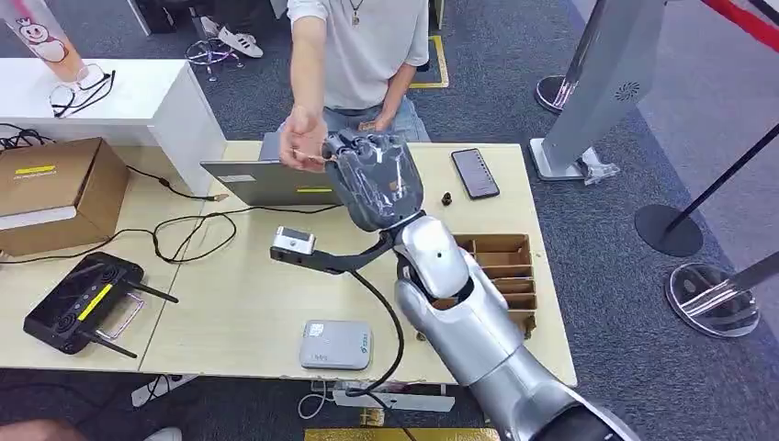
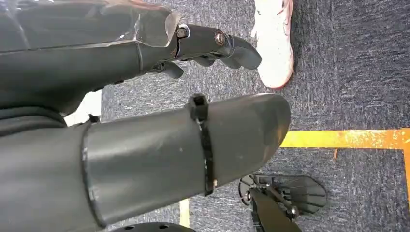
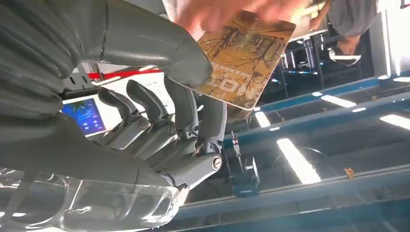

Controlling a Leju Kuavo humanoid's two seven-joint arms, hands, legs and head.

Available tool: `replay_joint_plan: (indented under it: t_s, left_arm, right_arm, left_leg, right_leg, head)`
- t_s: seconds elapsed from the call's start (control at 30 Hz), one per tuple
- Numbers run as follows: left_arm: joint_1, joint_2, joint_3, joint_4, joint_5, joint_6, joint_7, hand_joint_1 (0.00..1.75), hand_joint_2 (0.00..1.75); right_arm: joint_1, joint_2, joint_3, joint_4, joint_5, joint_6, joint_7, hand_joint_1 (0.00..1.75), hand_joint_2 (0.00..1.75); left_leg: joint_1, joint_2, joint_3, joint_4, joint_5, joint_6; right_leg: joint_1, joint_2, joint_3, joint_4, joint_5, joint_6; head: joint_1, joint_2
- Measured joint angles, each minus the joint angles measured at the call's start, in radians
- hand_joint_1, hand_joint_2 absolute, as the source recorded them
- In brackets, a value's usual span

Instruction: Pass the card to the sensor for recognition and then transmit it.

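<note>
My right robot hand [image 3: 159, 116] pinches the card [image 3: 241, 55] (a person's hand [image 1: 301, 140] touches it too) above the tabletop [image 1: 239, 303], while my left robot hand [image 2: 145, 111] hangs holding nothing.

The card [image 3: 244, 58] is ochre with dark branching marks (pale lettering too); the hand [image 3: 159, 125] is grey.

Right arm [image 1: 468, 322] glossy silver shells, black cable along it. Right hand [image 1: 372, 179] dark grey, clear plastic wrap, silver screws at fingers [image 3: 145, 104]. Left hand [image 2: 145, 150] grey, black zip tie round thumb.
</note>
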Motion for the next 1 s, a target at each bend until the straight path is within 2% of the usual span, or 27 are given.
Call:
replay_joint_plan:
  t_s: [0.03, 0.6, 1.0]
  left_arm:
    - [0.000, 0.000, 0.000, 0.000, 0.000, 0.000, 0.000, 0.00, 0.00]
    - [0.000, 0.000, 0.000, 0.000, 0.012, -0.011, -0.025, 0.00, 0.00]
    - [0.001, 0.000, 0.000, 0.000, 0.010, 0.025, -0.027, 0.00, 0.00]
  right_arm:
    - [-0.002, 0.002, 0.001, 0.004, 0.003, 0.000, 0.000, 0.00, 1.75]
    - [-0.019, 0.024, 0.009, 0.043, 0.002, -0.006, -0.005, 0.00, 1.75]
    - [-0.031, 0.033, 0.014, 0.058, -0.003, -0.008, -0.008, 0.00, 1.75]
  left_leg:
    - [0.000, 0.000, 0.000, 0.000, 0.000, 0.000]
    - [0.000, 0.000, 0.000, 0.000, 0.000, 0.000]
    - [0.000, 0.000, 0.000, 0.000, 0.000, 0.000]
  right_leg:
    - [0.000, 0.000, 0.000, 0.000, 0.000, 0.000]
    - [0.000, 0.000, 0.000, 0.000, 0.000, 0.000]
    - [0.000, 0.000, 0.000, 0.000, 0.000, 0.000]
  head:
    - [0.000, 0.000]
    - [0.000, 0.000]
    - [0.000, 0.000]
